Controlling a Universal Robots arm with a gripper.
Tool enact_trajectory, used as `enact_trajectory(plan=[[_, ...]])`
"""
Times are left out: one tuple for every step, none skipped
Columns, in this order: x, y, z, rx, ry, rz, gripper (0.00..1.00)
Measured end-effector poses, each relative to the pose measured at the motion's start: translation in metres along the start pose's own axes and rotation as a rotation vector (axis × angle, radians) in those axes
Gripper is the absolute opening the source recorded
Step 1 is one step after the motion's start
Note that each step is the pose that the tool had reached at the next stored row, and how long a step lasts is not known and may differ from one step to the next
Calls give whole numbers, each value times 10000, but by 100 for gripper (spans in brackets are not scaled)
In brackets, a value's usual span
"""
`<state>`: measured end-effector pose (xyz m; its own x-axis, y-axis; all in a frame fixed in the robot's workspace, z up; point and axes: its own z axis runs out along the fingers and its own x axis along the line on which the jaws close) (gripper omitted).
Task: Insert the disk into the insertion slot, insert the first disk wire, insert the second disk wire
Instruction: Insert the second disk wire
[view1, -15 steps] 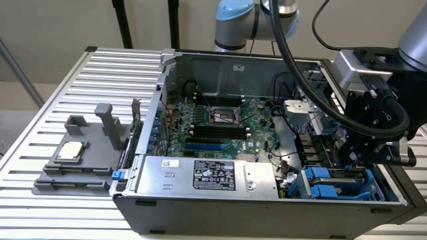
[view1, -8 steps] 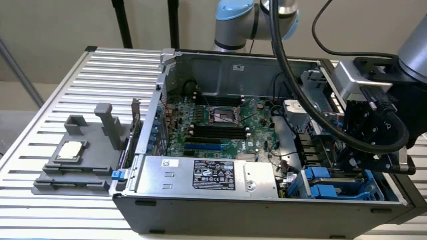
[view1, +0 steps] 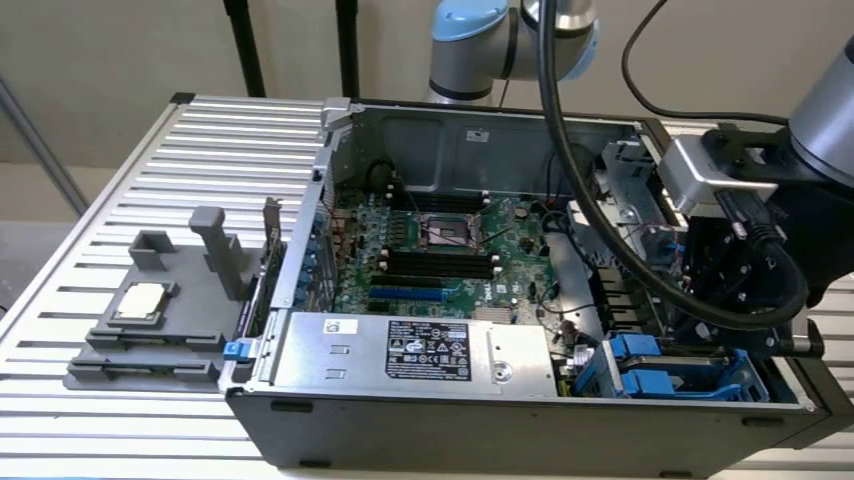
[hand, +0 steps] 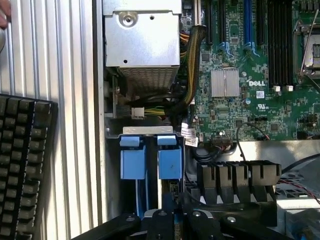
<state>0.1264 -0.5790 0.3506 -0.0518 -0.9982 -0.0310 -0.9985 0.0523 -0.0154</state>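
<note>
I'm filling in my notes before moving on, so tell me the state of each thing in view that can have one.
Computer case: side panel off, inside exposed.
Drive bay: blue latch tabs in view; whether a drive sits inside can't be told.
Gripper: shut, above the drive bay.
Processor socket: no cooler fitted.
Grey fixture: a chip resting on it.

I work in a lab or workshop: an opened computer case (view1: 534, 300) lies on a slatted metal surface (view1: 120, 180) beside a grey fixture (view1: 160, 320) and keyboard (hand: 22, 165).

Bright blue latch tabs (hand: 150, 162), green motherboard (hand: 260, 65), silver ribbed table (view1: 160, 200), black keyboard (hand: 22, 165).
</note>
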Motion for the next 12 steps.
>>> enact_trajectory(plan=[[0, 0, 9, 19, -20, -14, 17], [1, 1, 17, 40, -38, -27, 17], [1, 0, 25, 64, -57, -41, 17], [1, 1, 35, 85, -77, -52, 17], [1, 1, 44, 108, -101, -63, 17], [2, 1, 52, 129, -125, -75, 17], [2, 1, 62, 148, -158, -85, 17], [2, 1, 69, 161, -183, -92, 17], [2, 1, 74, 165, -205, -98, 17], [3, 1, 79, 166, -224, -101, 17], [3, 1, 83, 166, -238, -103, 17], [4, 1, 86, 165, -250, -103, 17]])
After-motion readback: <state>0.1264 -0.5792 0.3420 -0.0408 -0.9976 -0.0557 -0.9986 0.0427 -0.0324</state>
